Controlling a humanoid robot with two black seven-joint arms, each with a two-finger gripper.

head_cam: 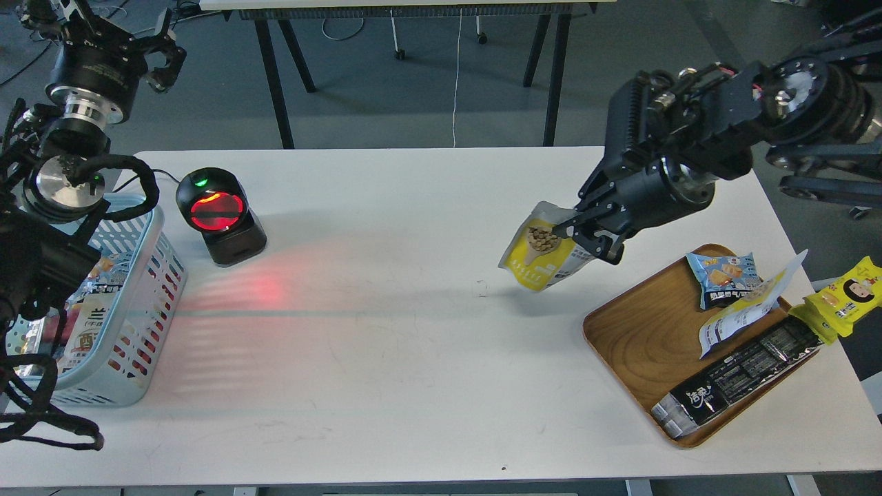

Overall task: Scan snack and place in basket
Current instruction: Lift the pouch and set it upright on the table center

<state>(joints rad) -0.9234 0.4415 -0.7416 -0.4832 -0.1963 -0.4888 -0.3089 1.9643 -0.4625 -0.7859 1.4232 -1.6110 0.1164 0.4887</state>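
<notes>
We have the snack pouch (544, 251) in the air, pinched at its upper edge by our right gripper (586, 231), fingers closed on the crinkled foil; it hangs tilted above the white table (413, 310), just left of the wooden oval tray (641, 337). So we judge the pickup done and the scan not yet made. The barcode scanner (219, 213), a glossy black dome with a red glowing window, sits well apart to the left, casting red on the matte tabletop. Next we need a long carry leftward, printed face turned to that window. Beyond it waits the light blue slotted basket (148, 289), rigid plastic, already holding packets. Our left gripper (162, 52) is raised far left; open or closed, we cannot tell.
</notes>
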